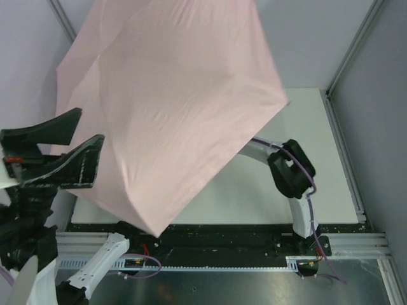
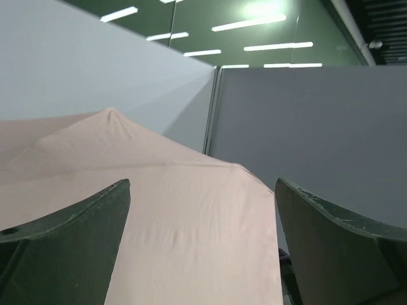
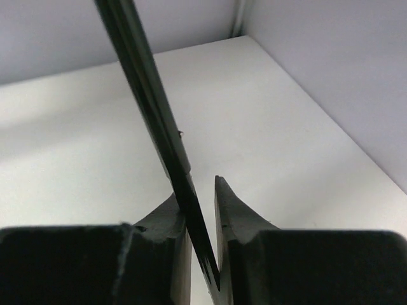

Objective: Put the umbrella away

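The pale pink umbrella (image 1: pixel 172 108) is open, and its canopy hangs over the left and middle of the white table (image 1: pixel 305 127). My left gripper (image 1: pixel 91 124) is raised at the canopy's left edge, open and empty. In the left wrist view the canopy (image 2: pixel 184 222) fills the space between and beyond the wide-apart fingers of this gripper (image 2: pixel 202 184). My right arm (image 1: pixel 289 168) reaches under the canopy, which hides its gripper in the top view. In the right wrist view the right gripper (image 3: pixel 197 190) is shut on the slim black shaft (image 3: pixel 149 95), which slants up to the left. The handle and strap are hidden.
Grey panel walls with aluminium posts (image 1: pixel 353 54) enclose the table at the back and right. A metal rail (image 1: pixel 254 254) with the arm bases runs along the near edge. The table's far left corner (image 3: pixel 248 44) shows in the right wrist view.
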`<move>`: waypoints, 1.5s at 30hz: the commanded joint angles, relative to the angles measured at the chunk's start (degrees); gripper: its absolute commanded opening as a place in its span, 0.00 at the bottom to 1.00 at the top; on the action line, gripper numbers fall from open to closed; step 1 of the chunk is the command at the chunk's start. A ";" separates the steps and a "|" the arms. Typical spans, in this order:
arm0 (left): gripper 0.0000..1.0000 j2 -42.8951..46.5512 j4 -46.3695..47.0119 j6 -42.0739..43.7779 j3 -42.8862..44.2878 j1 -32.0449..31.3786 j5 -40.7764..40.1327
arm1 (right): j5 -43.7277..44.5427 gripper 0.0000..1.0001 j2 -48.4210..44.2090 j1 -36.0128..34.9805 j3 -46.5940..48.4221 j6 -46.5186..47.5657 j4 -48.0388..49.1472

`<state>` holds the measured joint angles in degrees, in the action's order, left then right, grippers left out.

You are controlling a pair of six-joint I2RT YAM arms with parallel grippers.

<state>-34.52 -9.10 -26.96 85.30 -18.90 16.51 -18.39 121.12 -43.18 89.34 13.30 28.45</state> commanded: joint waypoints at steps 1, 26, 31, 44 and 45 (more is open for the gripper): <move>1.00 1.81 0.87 0.18 4.81 -0.27 -0.97 | 14.70 0.00 -9.01 11.37 -4.18 -30.23 -22.45; 0.94 12.31 -2.45 -10.88 -24.51 -1.89 4.46 | -8.17 0.00 -53.50 18.80 -22.58 -51.65 -42.67; 0.99 1.14 3.16 -18.99 -35.62 -3.24 16.14 | -13.14 0.00 -56.41 18.17 -25.71 -52.88 -35.38; 0.92 -17.98 18.43 -17.11 -43.18 -29.79 1.09 | -11.76 0.00 -57.88 9.42 -28.45 -56.47 -26.98; 0.88 -18.89 19.08 -17.09 -43.45 -30.67 1.12 | -11.23 0.00 -58.34 8.94 -29.10 -57.78 -25.78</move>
<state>-50.98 4.10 -44.97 42.85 -47.07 22.09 -32.23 66.06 -32.42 60.38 -43.18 -7.27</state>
